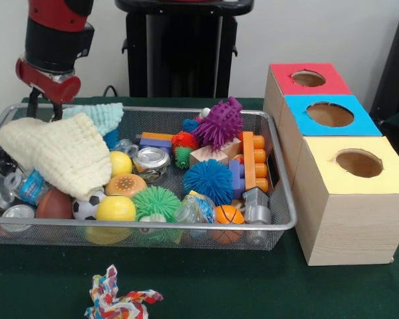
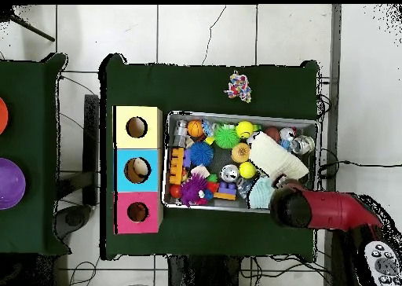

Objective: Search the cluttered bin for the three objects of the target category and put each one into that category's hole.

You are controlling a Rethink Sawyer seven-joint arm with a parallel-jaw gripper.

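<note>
Gripper [image 1: 43,106] poised over cluttered bin [image 1: 282,222], away from three-holed box [image 1: 349,199].
Hovering over cream cloth [image 1: 56,156] at bin's end, probably to search beneath; gripper open, target objects impossible to tell.

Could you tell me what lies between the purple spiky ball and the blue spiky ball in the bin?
In the front view, a pale wooden block sits between the purple spiky ball and blue spiky ball.

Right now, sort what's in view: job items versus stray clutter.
Job:
wire mesh bin of mixed toys
wooden box with red, blue and yellow holed tops
red and black arm's gripper

Lying about:
multicoloured knotted rope toy on the green tablecloth, outside the bin
</note>
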